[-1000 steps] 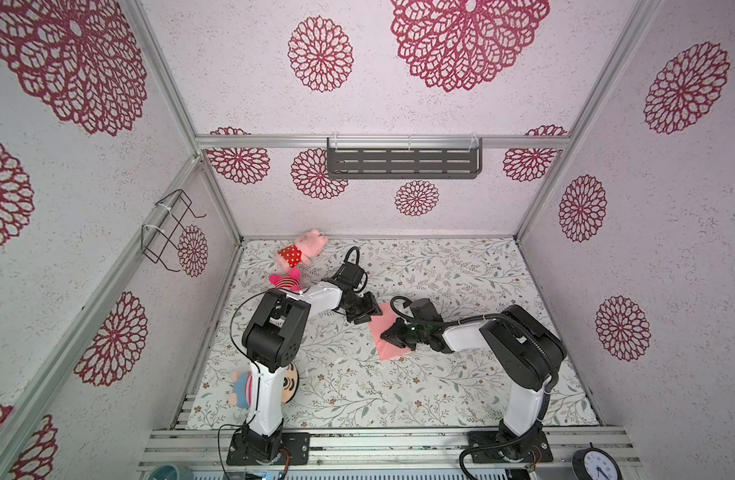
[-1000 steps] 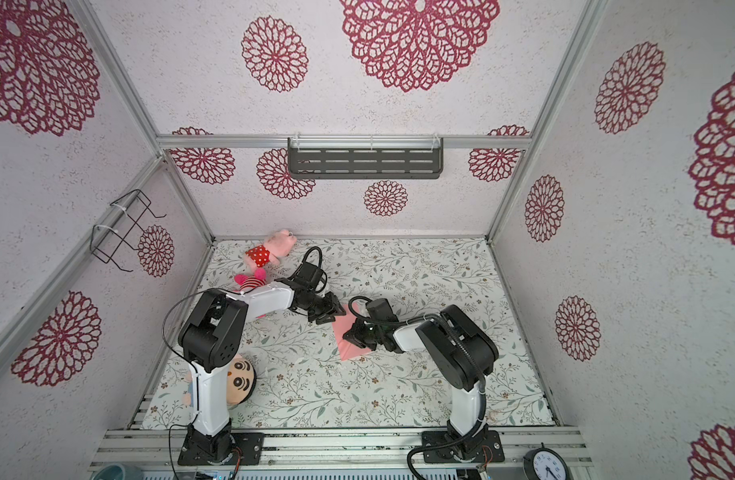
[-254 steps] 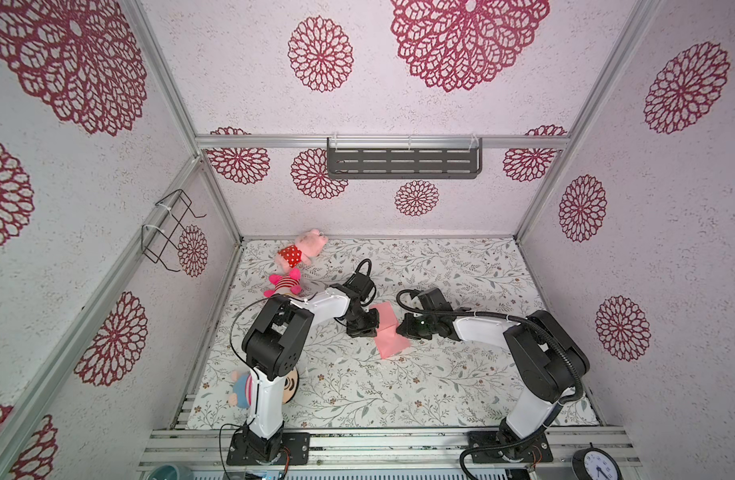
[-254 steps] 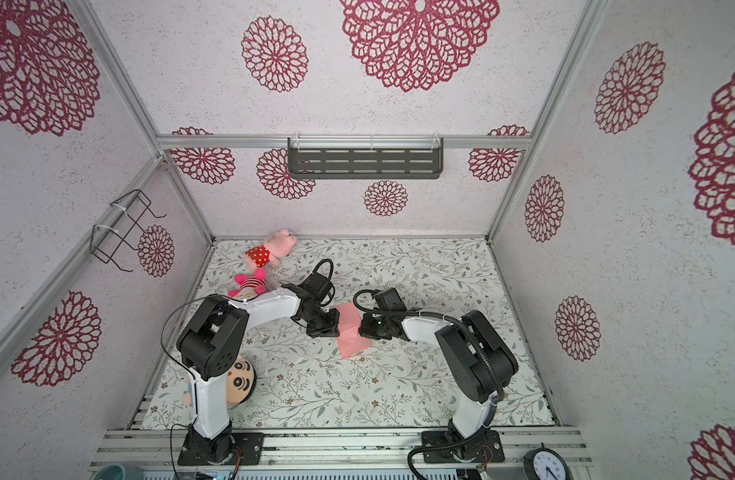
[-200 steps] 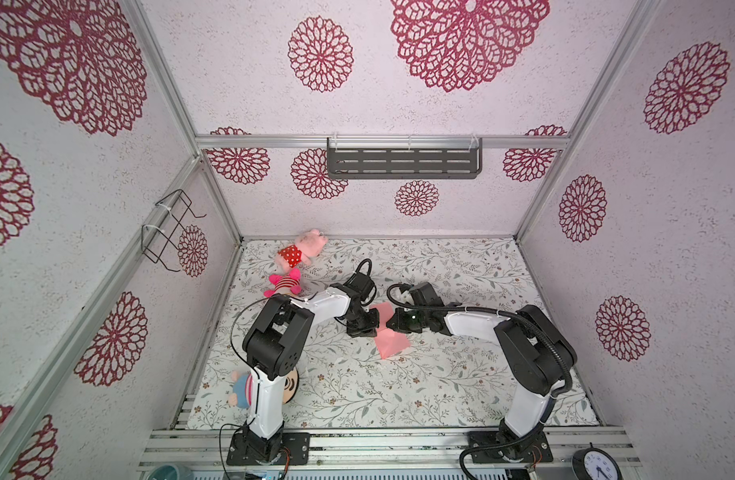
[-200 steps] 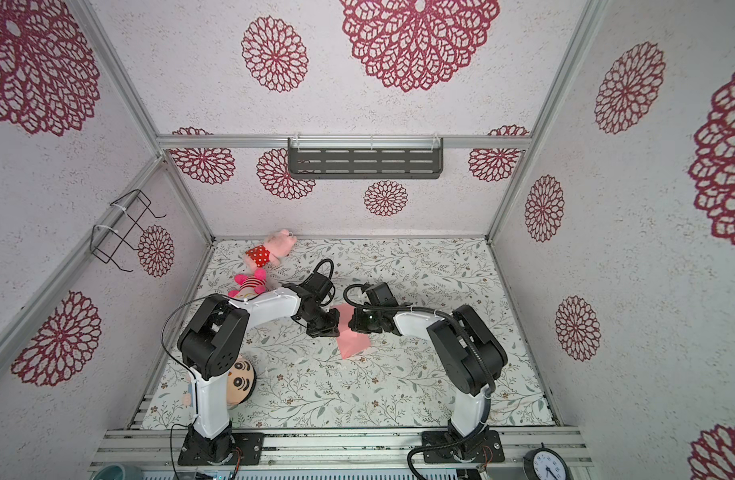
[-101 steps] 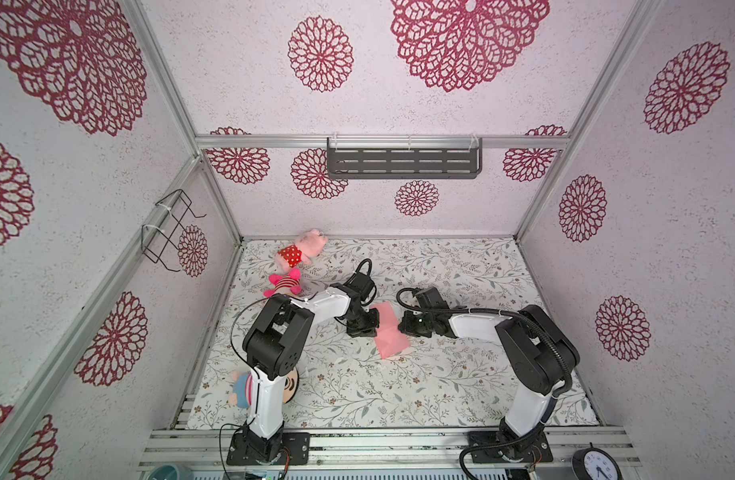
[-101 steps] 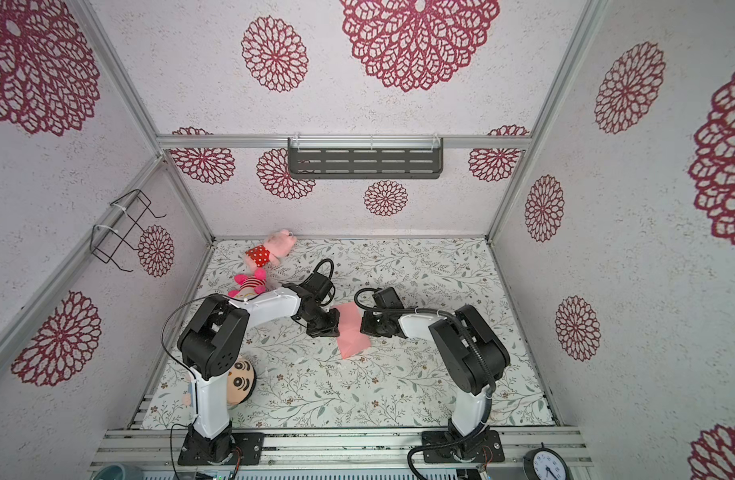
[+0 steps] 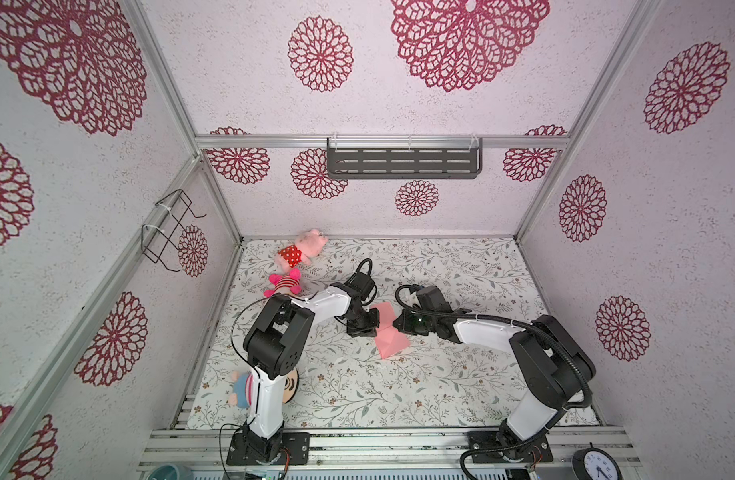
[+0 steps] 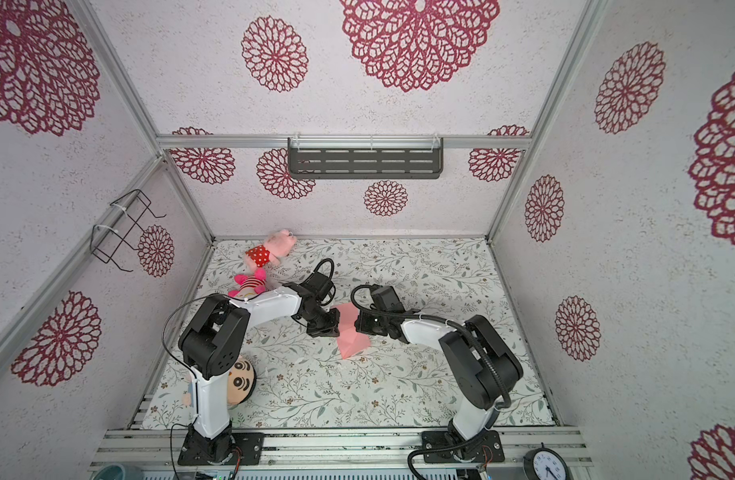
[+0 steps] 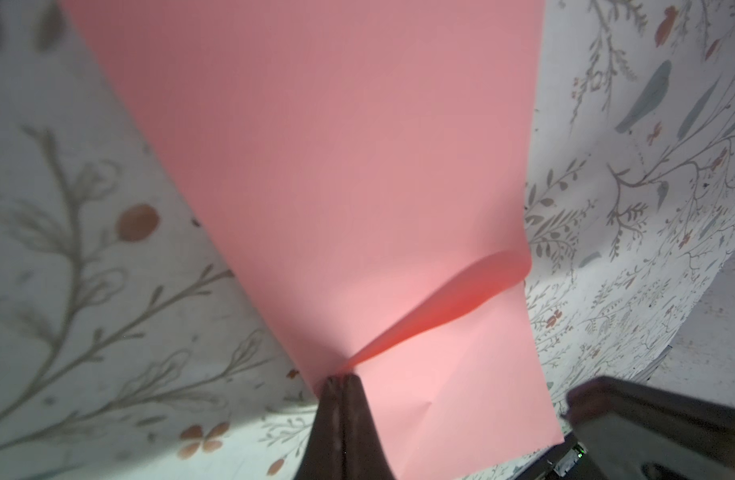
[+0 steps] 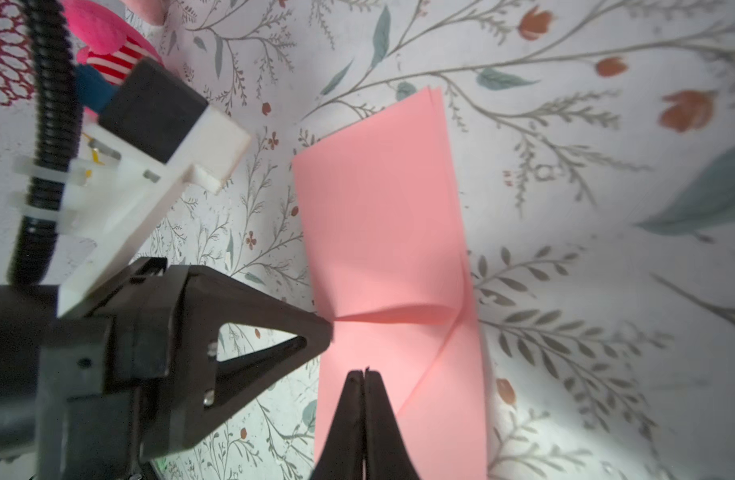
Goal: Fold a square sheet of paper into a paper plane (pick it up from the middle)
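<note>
Lying near the middle of the flowered table (image 9: 440, 374), the pink paper (image 9: 388, 338) was seen already folded into a narrow strip with a diagonal flap, in both top views (image 10: 349, 338). It was flanked by the two arms. The left gripper (image 11: 340, 380) was closed, its jaws pressed together on one long edge of the paper, at the point from which a raised crease ran across the strip. The right gripper (image 12: 363, 374) was likewise closed, jaws together, its tips set over the paper's surface; whether paper was pinched between them could not be told. The left gripper's black finger (image 12: 274, 328) was seen touching the paper's edge in the right wrist view. Three plush toys (image 9: 301, 251) were noted along the left side, well apart from the paper.
</note>
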Tool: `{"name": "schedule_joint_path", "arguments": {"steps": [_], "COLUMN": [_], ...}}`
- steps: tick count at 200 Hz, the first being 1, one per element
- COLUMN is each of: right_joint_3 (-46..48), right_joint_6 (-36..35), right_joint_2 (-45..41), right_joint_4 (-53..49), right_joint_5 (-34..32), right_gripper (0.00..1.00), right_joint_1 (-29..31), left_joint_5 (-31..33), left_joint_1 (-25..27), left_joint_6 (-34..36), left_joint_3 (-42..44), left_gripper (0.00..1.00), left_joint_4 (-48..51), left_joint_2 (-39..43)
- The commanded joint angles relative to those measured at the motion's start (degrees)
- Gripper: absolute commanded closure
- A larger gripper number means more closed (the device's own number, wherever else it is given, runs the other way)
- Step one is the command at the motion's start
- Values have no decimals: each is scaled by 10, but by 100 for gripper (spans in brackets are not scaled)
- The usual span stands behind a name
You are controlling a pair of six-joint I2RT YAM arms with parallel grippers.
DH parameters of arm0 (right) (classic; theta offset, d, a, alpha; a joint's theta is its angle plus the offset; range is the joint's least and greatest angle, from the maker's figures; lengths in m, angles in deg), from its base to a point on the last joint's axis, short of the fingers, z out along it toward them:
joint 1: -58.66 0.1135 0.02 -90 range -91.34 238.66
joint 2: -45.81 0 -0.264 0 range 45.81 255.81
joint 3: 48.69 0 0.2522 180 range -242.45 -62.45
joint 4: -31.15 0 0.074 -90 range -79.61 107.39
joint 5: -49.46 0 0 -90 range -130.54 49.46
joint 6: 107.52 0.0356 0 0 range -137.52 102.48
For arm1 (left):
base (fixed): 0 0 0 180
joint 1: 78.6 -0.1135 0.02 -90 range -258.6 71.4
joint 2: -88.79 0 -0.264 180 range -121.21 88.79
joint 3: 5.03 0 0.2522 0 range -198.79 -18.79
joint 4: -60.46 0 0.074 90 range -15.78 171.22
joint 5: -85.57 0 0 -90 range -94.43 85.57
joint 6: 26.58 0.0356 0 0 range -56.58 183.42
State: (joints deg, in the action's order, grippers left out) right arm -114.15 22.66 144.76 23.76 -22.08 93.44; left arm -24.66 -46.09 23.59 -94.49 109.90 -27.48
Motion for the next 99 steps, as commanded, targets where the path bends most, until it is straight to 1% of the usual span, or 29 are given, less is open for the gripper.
{"name": "schedule_joint_path", "arguments": {"steps": [1,46,70,99], "right_joint_3": [-23,-18,4,13], "right_joint_6": [10,19,32,39], "right_joint_2": [32,55,48,32], "right_joint_4": [2,-23,-41,-51], "right_joint_5": [11,-35,-67,-76], "right_gripper": [93,94,94,94], "right_joint_1": [-2,-18,-40,-54], "left_joint_5": [36,37,37,36], "left_joint_1": [6,6,6,6], "left_joint_6": [7,7,6,7], "left_joint_3": [16,20,22,21], "left_gripper": [100,100,100,100], "left_joint_4": [42,43,42,42], "left_joint_2": [-33,-30,-30,-30]}}
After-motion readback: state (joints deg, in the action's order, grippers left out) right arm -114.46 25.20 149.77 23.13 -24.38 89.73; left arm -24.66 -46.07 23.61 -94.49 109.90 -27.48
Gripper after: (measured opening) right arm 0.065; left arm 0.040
